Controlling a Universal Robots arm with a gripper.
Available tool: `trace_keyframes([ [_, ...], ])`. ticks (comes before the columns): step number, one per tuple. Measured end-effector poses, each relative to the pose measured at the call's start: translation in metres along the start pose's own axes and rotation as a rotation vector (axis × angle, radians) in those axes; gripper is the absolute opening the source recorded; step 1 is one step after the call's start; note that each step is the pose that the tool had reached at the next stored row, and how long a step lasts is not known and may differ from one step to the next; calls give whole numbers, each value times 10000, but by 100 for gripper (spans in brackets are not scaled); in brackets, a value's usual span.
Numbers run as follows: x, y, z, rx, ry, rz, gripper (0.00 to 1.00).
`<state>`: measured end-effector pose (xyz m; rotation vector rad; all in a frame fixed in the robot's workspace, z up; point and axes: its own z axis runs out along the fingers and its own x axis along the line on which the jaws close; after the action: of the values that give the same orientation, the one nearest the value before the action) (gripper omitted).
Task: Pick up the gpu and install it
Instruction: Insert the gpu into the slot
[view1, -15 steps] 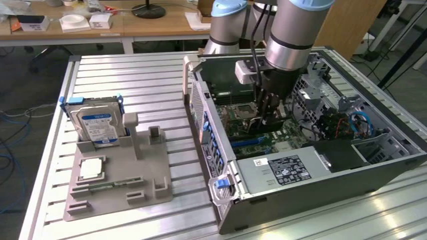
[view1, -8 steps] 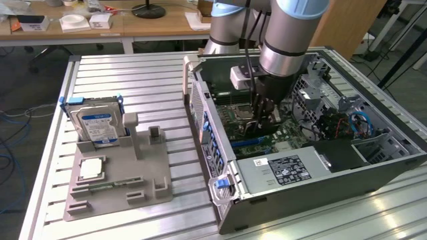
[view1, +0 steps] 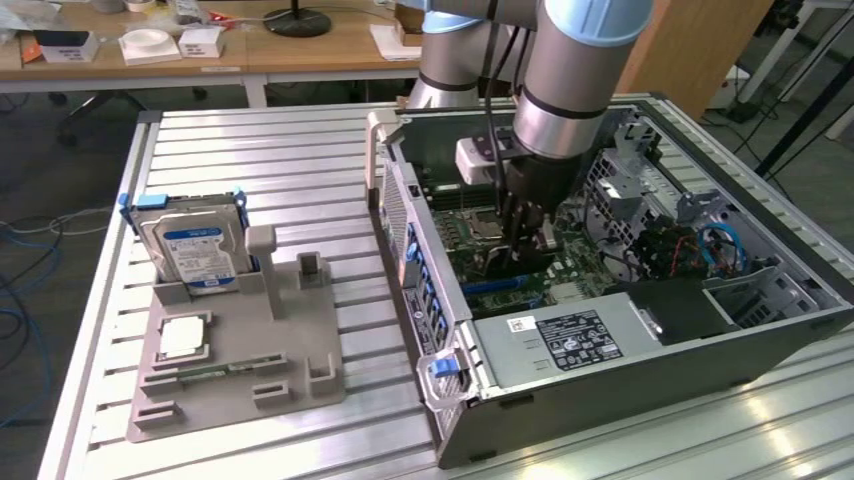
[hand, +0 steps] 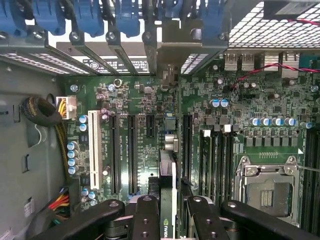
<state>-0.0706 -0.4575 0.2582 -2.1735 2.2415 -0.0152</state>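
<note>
Observed from beside the counter (view1: 267, 150), a slatted metal surface. An open computer case (view1: 667, 385) lies on its side on it, toward the exterior view's right. The robot arm (view1: 567, 90) reaches straight down into the case, and its gripper (view1: 525, 245) sits low over the motherboard (hand: 150, 100).

Jaws: closed to a narrow gap on the graphics card (hand: 167, 170). The wrist view shows the card edge-on, clamped between the two black fingers (hand: 146, 220), which press on its faces from either side.

Position of the card: inside the case, upright on its long edge. It runs in line with the long black expansion slots (hand: 132, 150), between two of them. Its far end reaches toward the row of blue clips (hand: 90, 17) at the rear wall. I cannot tell whether its lower edge is seated in a slot or only above one.

Other items noted:
- A white slot (hand: 93, 147) lies well off to one side of the card.
- The processor socket (hand: 270, 192) lies on the other side of the card.
- A grey holder (view1: 267, 340) stands on the counter at the exterior view's left, apart from the case.
- A hard drive (view1: 194, 245) with a blue label stands upright in the holder.
- A processor chip (view1: 180, 338) lies flat on the holder.
- A slim memory stick (view1: 214, 372) lies just beside the chip.
</note>
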Motion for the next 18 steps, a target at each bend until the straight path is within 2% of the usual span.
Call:
trace_keyframes([
  [18, 20, 20, 13, -3, 3, 0, 26],
])
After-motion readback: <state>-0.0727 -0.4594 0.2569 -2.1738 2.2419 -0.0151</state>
